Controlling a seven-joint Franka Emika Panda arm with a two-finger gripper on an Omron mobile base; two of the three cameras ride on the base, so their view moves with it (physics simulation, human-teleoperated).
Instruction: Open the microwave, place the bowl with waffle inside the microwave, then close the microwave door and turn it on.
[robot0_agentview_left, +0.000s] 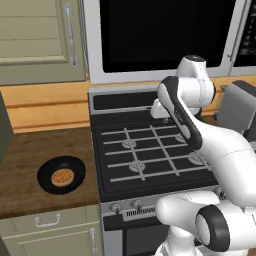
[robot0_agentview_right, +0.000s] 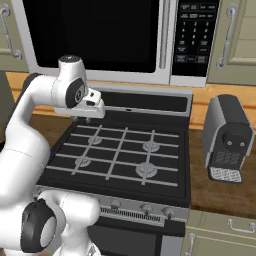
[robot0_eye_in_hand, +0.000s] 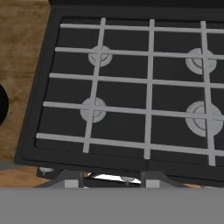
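The microwave (robot0_agentview_right: 115, 40) is being shown above the gas stove (robot0_agentview_left: 150, 150), its microwave door (robot0_agentview_right: 95, 35) shut flush. The bowl (robot0_agentview_left: 61, 175), holding the waffle (robot0_agentview_left: 62, 177), is being left on the wooden counter (robot0_agentview_left: 30, 150) left of the stove. The gripper (robot0_agentview_right: 82, 117) is being held over the stove's back; whether its fingers are apart cannot be told

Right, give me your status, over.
Hand over the stove, holding nothing, finger state unclear. Microwave door shut. Bowl with waffle on the counter left of the stove. Nothing in the way.
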